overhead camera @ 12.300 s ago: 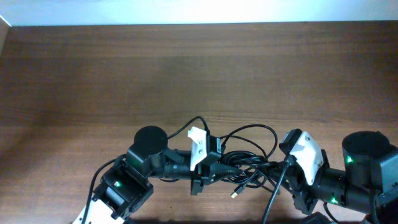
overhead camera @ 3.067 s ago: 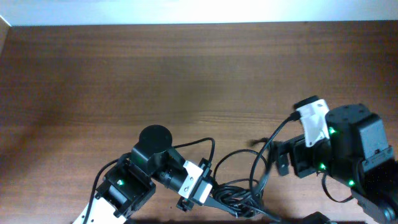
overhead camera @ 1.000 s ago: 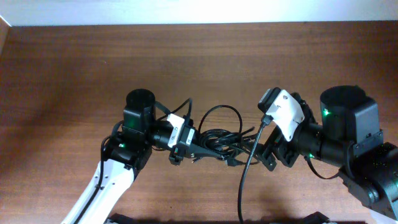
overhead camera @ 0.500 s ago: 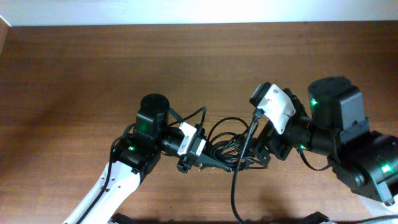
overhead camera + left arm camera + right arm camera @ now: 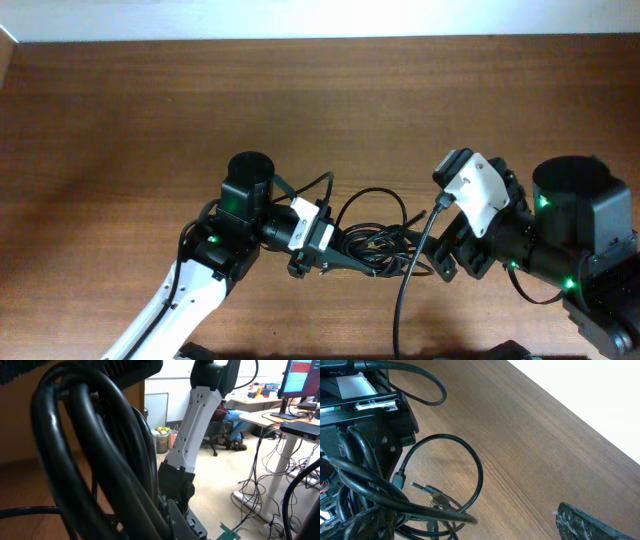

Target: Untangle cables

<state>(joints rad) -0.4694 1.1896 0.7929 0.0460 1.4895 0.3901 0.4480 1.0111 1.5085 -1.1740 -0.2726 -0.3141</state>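
Observation:
The cables (image 5: 372,241) hang as a bunched black tangle above the wooden table, with one loop arching up toward the far side. My left gripper (image 5: 342,259) is shut on the left side of the bunch; in the left wrist view the cables (image 5: 75,460) fill the frame right in front of the left gripper (image 5: 172,522). My right gripper (image 5: 438,256) stands open just right of the tangle and holds nothing. In the right wrist view the cables (image 5: 479,472) and a small plug end (image 5: 427,490) lie toward the left of my right gripper (image 5: 480,530), between its wide-apart fingers.
The bare wooden table (image 5: 300,100) stretches away to its far edge by a white wall. My right arm's own thick black wire (image 5: 410,290) hangs down beside the tangle. The left arm's body (image 5: 365,410) sits just left of the bunch.
The right arm has pulled back to the right and nearer the front, away from the bunch. The left gripper has kept its hold and, since a second ago, shifted the bunch slightly right and toward the front.

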